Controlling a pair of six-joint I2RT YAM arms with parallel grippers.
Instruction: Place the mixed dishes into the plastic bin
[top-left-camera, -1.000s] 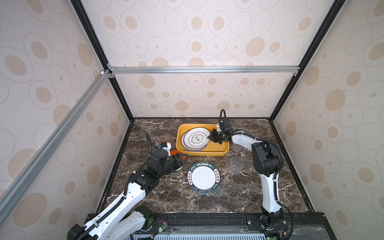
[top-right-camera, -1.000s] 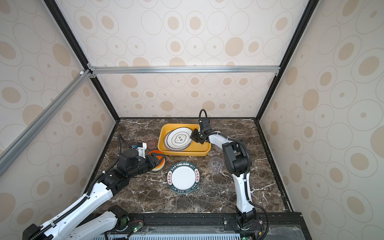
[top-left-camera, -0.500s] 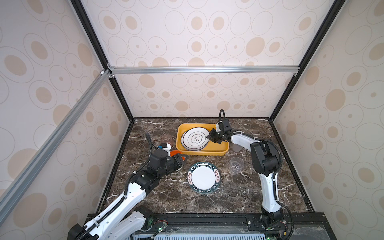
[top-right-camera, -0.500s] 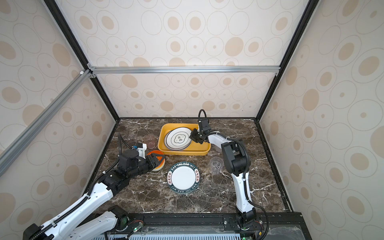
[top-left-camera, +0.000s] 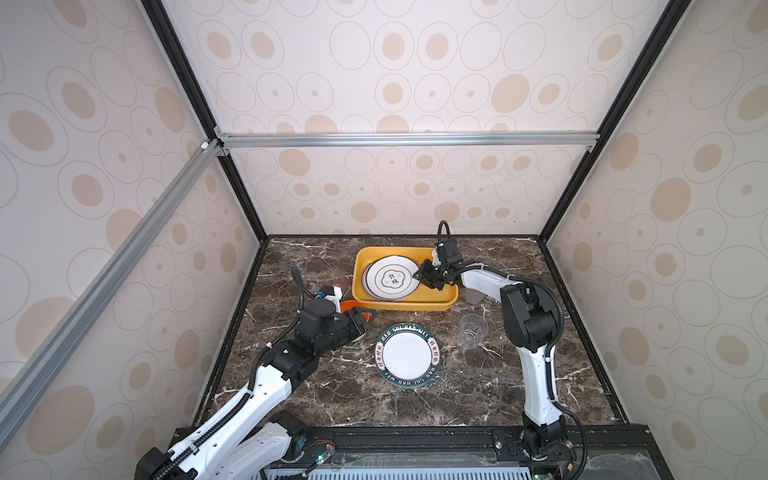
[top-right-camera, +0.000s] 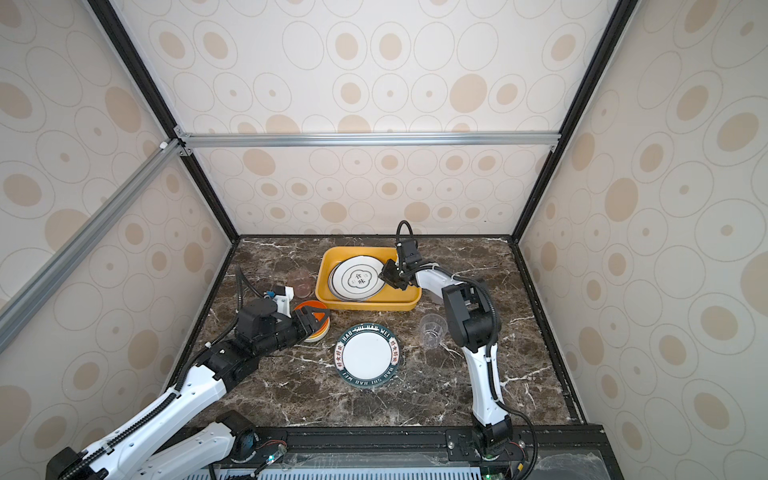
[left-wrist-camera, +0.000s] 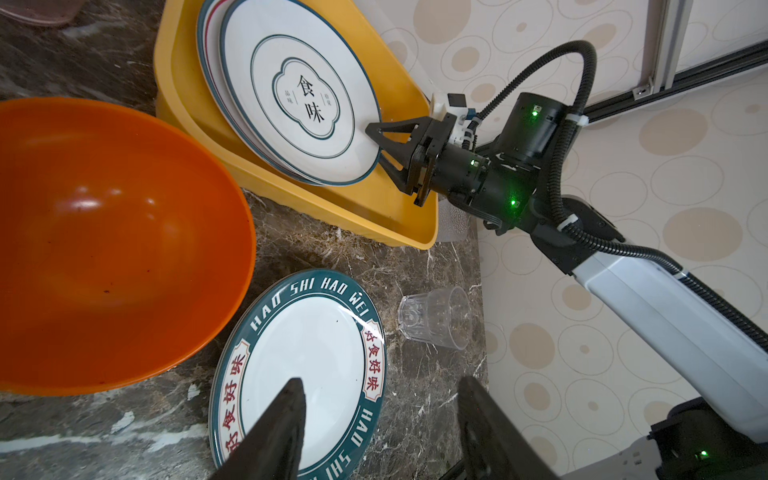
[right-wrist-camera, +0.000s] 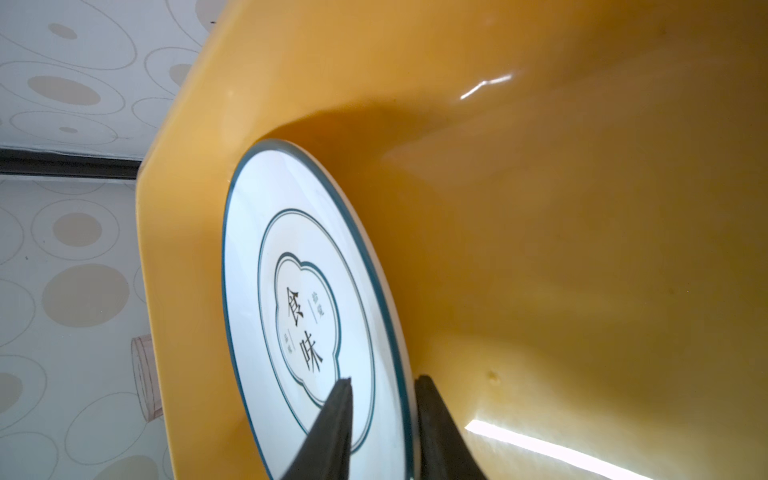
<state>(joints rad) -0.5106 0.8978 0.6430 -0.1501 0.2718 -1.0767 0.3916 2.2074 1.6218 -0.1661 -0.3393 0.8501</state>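
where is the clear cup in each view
top view: clear cup stands right of the green-rimmed plate, nearer than the bin.
top view: same spot.
left wrist: upright beside that plate.
right wrist: not in it.
shared landmark: yellow bin, in all four.

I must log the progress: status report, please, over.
Left fingers open, empty, near orange bowl. Right fingers open, astride rim of top plate inside yellow bin. HAO SHI HAO WEI plate, clear cup on table; nothing blocking.
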